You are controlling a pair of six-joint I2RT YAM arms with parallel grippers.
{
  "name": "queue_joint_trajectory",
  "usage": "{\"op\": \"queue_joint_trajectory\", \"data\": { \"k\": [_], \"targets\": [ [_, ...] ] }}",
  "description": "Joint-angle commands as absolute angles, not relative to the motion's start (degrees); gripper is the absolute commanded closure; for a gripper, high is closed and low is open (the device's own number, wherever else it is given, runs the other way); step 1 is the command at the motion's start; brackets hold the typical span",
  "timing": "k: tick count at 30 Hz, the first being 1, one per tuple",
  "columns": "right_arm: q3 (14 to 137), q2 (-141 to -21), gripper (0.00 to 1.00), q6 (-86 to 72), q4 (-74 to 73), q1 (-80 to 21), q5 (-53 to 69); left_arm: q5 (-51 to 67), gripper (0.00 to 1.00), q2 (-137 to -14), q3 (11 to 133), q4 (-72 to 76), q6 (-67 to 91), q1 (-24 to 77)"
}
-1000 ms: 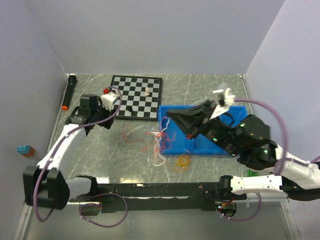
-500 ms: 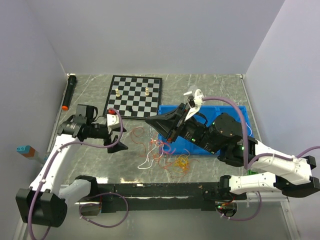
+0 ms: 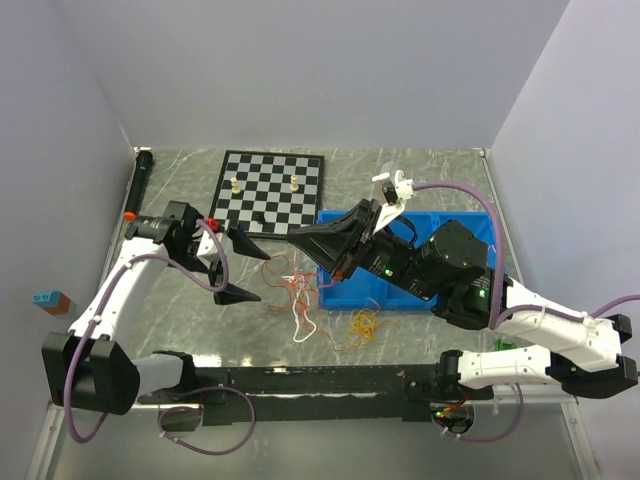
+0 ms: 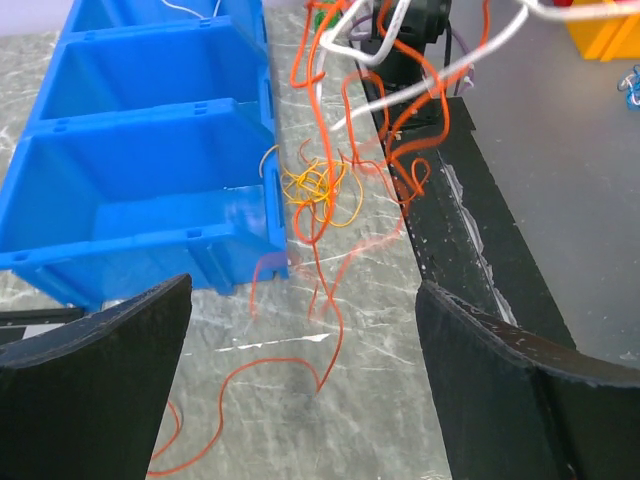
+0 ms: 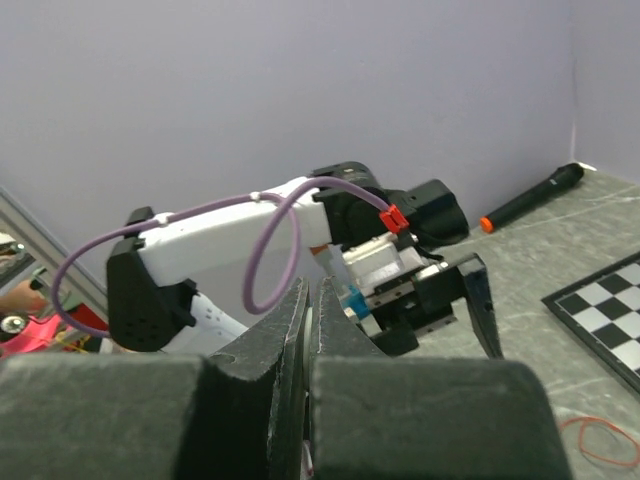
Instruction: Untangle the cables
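The cables [image 3: 300, 295] hang in the air, some strands still on the table [image 3: 420, 170], between the bin [image 4: 130, 190] and the left gripper [image 3: 255, 272], with a yellow bunch [image 3: 363, 322] nearer the front. A chessboard [image 3: 272, 190] lies behind. The right gripper [image 3: 300, 235], fingers pressed together, hangs over the tangle and hides part of it; it pinches a strand. The left gripper gapes wide and empty, wider than a second ago, and the tangle has drawn leftward off the bin.

It was a robotics lab test cell: plain lavender walls [image 3: 300, 70] boxed in a marbled table [image 3: 420, 170] carrying a chessboard [image 3: 272, 190], a blue bin [image 4: 130, 230] and two bolted arms [image 3: 130, 285].
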State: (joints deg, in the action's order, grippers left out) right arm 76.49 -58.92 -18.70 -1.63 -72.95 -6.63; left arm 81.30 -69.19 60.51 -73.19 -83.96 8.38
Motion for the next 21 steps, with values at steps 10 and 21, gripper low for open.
{"op": "queue_joint_trajectory", "data": {
  "k": [10, 21],
  "targets": [
    [77.43, -62.84, 1.00, -22.85, 5.45, -71.72, -1.32, 91.68, 0.07, -71.10, 66.54, -78.49, -88.95, 15.46],
    [79.54, -64.78, 1.00, -23.99, 5.98, -71.28, 1.67, 87.45, 0.53, -74.62, 65.74, -78.49, -92.46, 17.40]
  ]
}}
